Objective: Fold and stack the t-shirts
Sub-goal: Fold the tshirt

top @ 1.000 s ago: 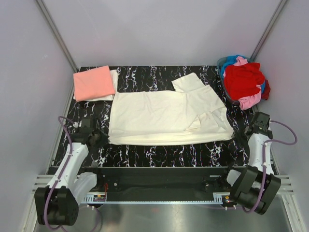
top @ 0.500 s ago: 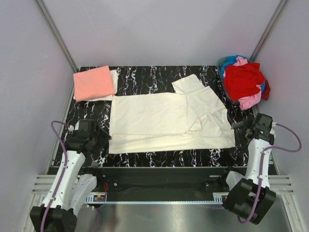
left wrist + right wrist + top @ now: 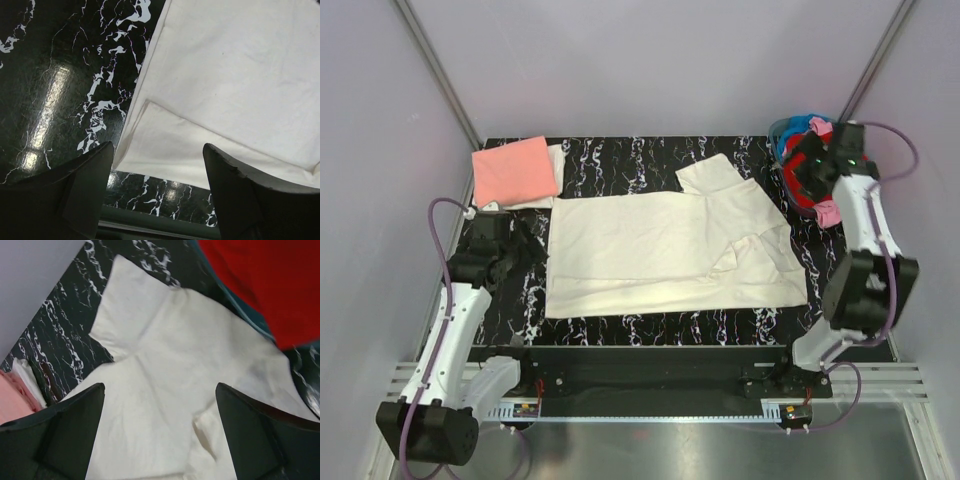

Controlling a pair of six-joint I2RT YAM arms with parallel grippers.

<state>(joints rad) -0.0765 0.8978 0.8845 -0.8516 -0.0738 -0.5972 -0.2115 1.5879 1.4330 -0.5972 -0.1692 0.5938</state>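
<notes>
Left fingers (image 3: 75, 195) and right fingers (image 3: 55, 430) both spread, empty, near the cream t-shirt (image 3: 660, 240), the left at its left edge, the right high by the laundry basket, probably to fold.

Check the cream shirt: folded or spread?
Mostly spread: the cream shirt lies flat across the table, far sleeve sticking out.

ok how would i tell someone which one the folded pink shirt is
Start at the black marbled table and go to its far left corner. There a salmon-pink t-shirt lies folded flat on a white one. Unlike the cream shirt spread across the middle, it is a small neat square.
</notes>
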